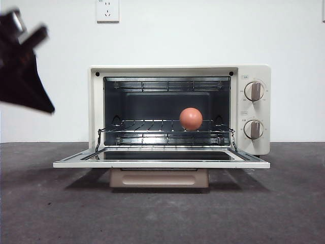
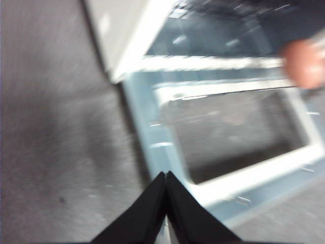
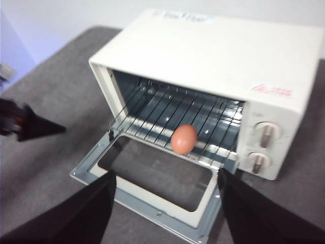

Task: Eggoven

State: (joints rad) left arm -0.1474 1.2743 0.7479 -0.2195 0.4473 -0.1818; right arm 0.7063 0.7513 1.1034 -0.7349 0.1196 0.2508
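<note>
Both my pincers hold nothing: right gripper spread wide above the toaster oven, facing its dropped door; left gripper pressed shut off that door's corner. Well beyond either, the egg sits on the rack inside.
</note>
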